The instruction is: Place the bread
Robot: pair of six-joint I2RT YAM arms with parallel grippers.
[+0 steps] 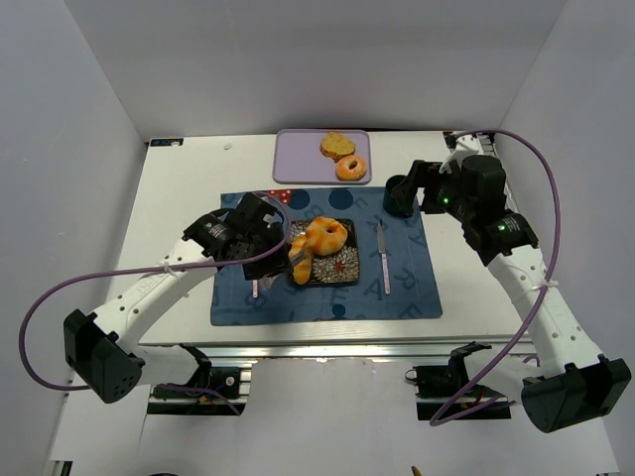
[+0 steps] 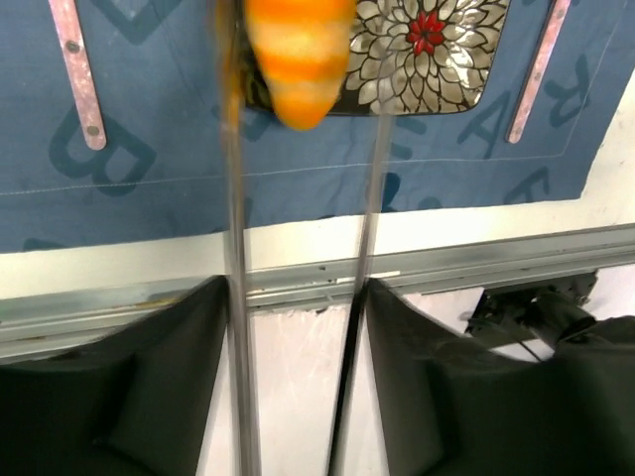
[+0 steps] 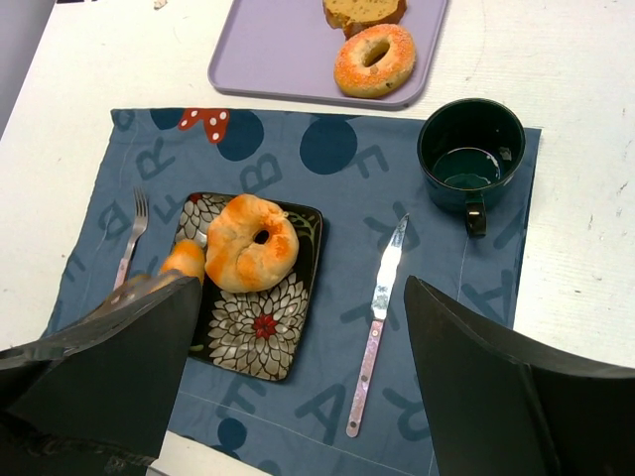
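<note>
On the table (image 1: 179,198), a placemat (image 1: 407,288) bears plated bread (image 1: 325,236).

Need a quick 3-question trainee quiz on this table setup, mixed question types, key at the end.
1. True or false: the mug stands on the tray.
2. What lies to the right of the plate in the top view? A) fork B) knife C) spoon
3. Fill in: ___ bread pieces lie on the tray.

Key: 1 false; 2 B; 3 two.
</note>
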